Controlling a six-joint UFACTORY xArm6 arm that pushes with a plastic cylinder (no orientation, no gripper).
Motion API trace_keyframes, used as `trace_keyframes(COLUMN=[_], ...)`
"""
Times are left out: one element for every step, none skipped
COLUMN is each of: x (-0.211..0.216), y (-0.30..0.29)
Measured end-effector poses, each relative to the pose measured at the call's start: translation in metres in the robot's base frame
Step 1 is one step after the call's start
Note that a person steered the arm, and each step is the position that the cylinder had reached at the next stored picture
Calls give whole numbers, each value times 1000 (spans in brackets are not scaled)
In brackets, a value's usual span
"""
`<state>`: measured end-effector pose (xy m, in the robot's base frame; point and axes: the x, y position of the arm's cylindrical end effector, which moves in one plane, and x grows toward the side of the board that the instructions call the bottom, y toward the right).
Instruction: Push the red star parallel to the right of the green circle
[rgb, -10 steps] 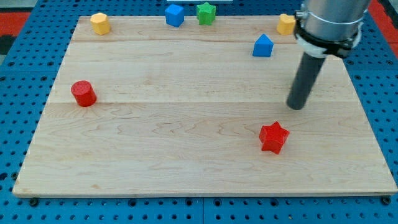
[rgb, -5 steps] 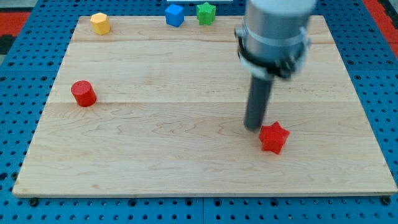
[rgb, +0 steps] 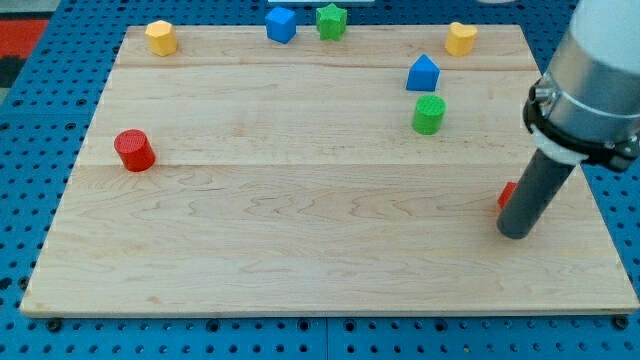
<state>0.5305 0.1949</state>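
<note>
The green circle (rgb: 429, 114), a short green cylinder, stands right of the board's middle. The red star (rgb: 507, 194) is near the board's right edge, lower than the green circle; only a sliver of it shows, the rest is hidden behind my rod. My tip (rgb: 516, 233) rests on the board just below and in front of the star, touching or nearly touching it. The rod rises to the arm's grey body at the view's right.
A red cylinder (rgb: 133, 151) stands at the left. Along the top edge are a yellow block (rgb: 160, 37), a blue cube (rgb: 281, 23), a green star (rgb: 331, 20) and a yellow block (rgb: 460, 38). A blue block (rgb: 423, 73) sits just above the green circle.
The red star has slid right from the lower middle to near the board's right edge. My rod has moved right with it, uncovering the green circle and the blue block.
</note>
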Motion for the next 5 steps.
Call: trace_keyframes(x=[25, 18, -27, -54, -35], y=[5, 20, 4, -3, 8])
